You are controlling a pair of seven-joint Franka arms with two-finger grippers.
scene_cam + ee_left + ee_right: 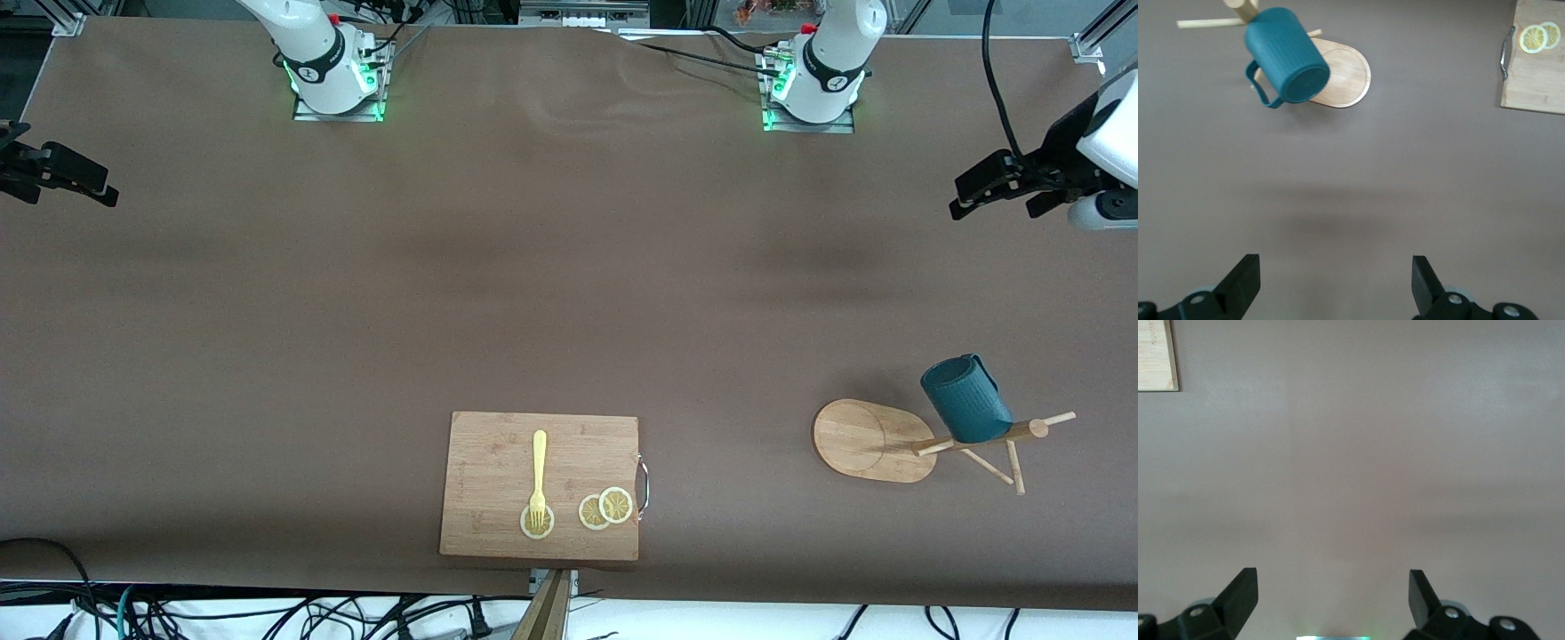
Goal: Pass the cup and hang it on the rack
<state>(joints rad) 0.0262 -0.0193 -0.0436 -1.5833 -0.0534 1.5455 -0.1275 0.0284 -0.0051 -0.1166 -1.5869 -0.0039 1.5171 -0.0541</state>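
Note:
The dark teal ribbed cup (965,400) hangs by its handle on a peg of the wooden rack (862,436), which stands near the left arm's end of the table. The left wrist view shows the cup (1285,57) with its bottom facing the camera, against the rack's oval base (1346,79). My left gripper (987,203) is open and empty (1335,277), up in the air over bare table, well apart from the rack. My right gripper (71,191) is open and empty (1331,593), over bare table at the right arm's end.
A rectangular bamboo cutting board (498,462) lies near the front camera's edge, mid-table. It carries a yellow fork (539,471) and lemon slices (605,508). The board's corner shows in the right wrist view (1155,353) and its handle end in the left wrist view (1538,80).

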